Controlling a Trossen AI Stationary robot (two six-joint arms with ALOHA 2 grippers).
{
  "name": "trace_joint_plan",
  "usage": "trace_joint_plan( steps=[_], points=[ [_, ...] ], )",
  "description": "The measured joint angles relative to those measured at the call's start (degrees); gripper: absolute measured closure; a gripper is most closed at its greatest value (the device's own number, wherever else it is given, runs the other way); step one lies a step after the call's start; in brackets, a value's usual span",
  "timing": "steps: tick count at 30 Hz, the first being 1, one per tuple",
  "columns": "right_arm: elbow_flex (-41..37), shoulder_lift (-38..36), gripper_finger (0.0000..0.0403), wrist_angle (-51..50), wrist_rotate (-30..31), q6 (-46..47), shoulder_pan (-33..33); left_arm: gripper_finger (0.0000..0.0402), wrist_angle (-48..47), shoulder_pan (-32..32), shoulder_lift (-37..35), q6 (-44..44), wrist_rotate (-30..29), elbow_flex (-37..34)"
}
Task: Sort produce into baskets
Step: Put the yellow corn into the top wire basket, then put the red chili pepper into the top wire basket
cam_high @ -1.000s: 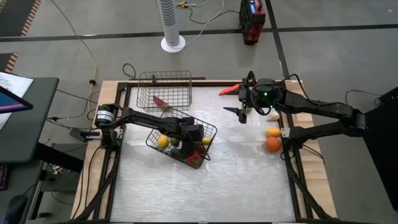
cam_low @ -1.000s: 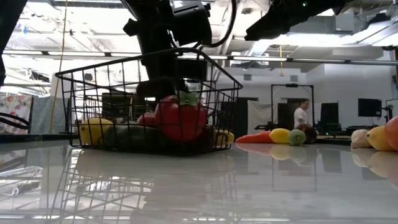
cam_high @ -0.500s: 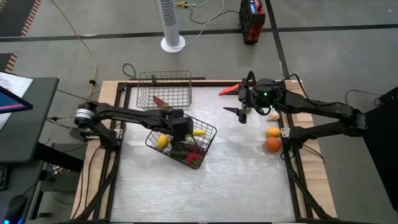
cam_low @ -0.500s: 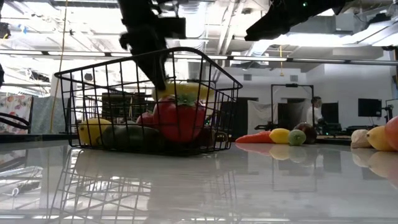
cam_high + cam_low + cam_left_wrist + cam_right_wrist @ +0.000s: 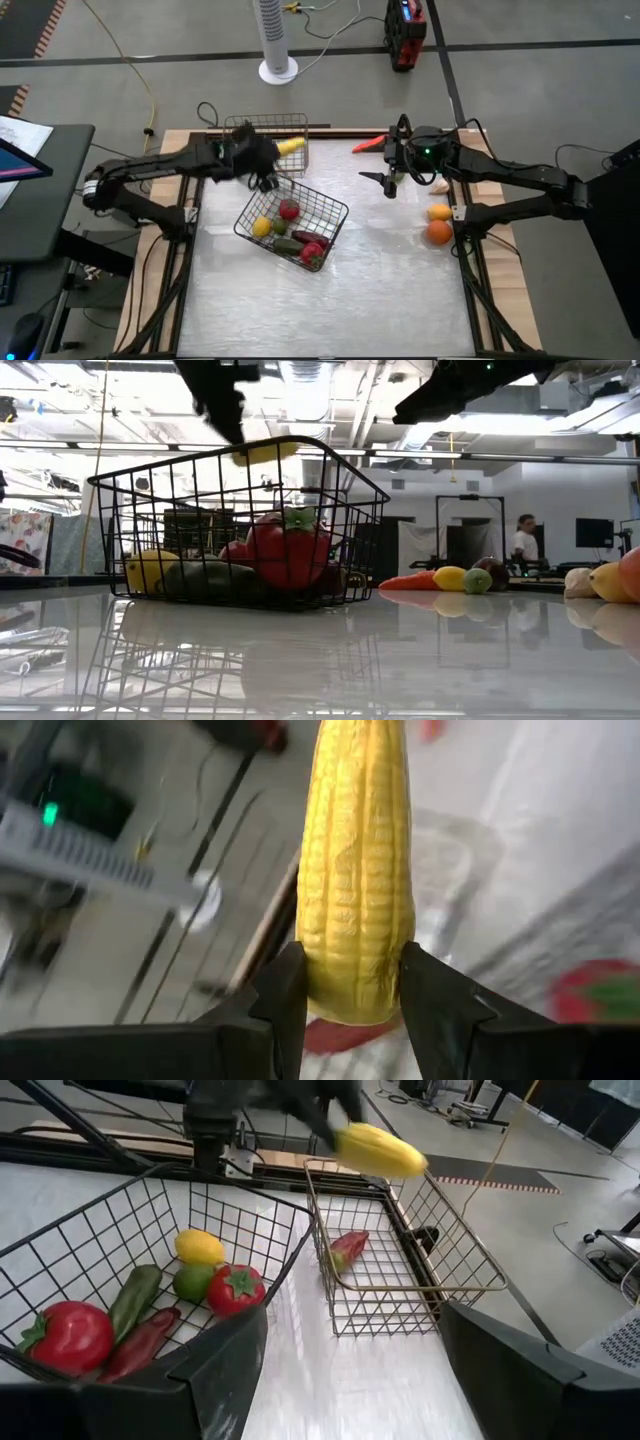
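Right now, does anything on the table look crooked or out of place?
The dark basket sits skewed, turned at an angle to the table's edges, while the lighter basket sits square. Nothing looks spilled. The left gripper holds a corn cob over the lighter basket.

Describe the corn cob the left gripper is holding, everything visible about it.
The corn cob is bright yellow with rows of moulded kernels, looks like plastic, and tapers toward its far end. The left gripper is shut on its blunt end, one dark finger on each side. It is held in the air, roughly level, above the lighter wire basket, which already holds a red pepper. Nothing else touches it.
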Motion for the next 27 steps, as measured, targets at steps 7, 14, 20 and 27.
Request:
trace_joint_plan(
  steps=[7,14,20,27],
  points=[
    [0.0,0.0,0.0078,-0.1,0.0,-0.2,0.0,0.0243,1.5,15.9,0.8,-0.1,1.5,-5.3],
    [0.0,0.0,0.0078,-0.1,0.0,-1.1,0.0,0.0133,0.6,20.1,0.8,1.4,2.9,-5.1],
    [0.0,0.0,0.0078,-0.1,0.0,-1.1,0.0,0.0097,-3.4,18.6,0.8,-1.0,15.4,0.3],
    [0.0,0.0,0.0078,0.2,0.0,-1.5,-0.6,0.0114,-5.6,6.7,2.8,-9.0,38.2,1.0]
  ],
)
